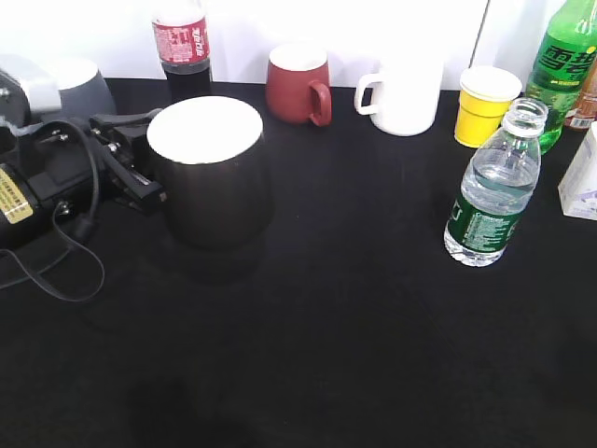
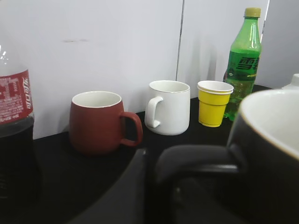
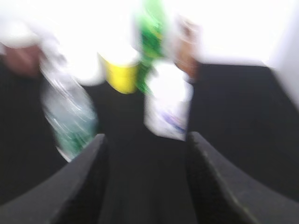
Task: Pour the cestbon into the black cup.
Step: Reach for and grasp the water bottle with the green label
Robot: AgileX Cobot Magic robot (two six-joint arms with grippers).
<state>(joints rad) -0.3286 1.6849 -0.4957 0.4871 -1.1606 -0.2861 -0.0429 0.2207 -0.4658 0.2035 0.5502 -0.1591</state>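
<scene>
The black cup [image 1: 210,177] stands at the left of the table, white inside, with its handle turned toward my left gripper [image 1: 138,177]. In the left wrist view the cup [image 2: 271,154] fills the right side and its black handle [image 2: 196,161] lies between the jaws of my left gripper [image 2: 161,179], which is shut on it. The cestbon [image 1: 492,191] stands upright at the right with no cap showing. The right wrist view is blurred. There the cestbon [image 3: 70,116] is to the left, ahead of my open, empty right gripper [image 3: 147,140]. My right gripper is out of the exterior view.
Along the back stand a cola bottle [image 1: 182,47], a dark red mug [image 1: 298,84], a white mug [image 1: 406,93], a yellow paper cup [image 1: 485,103] and a green soda bottle [image 1: 564,65]. A grey mug [image 1: 79,84] is behind my left arm. A white carton [image 1: 583,177] is at the right edge.
</scene>
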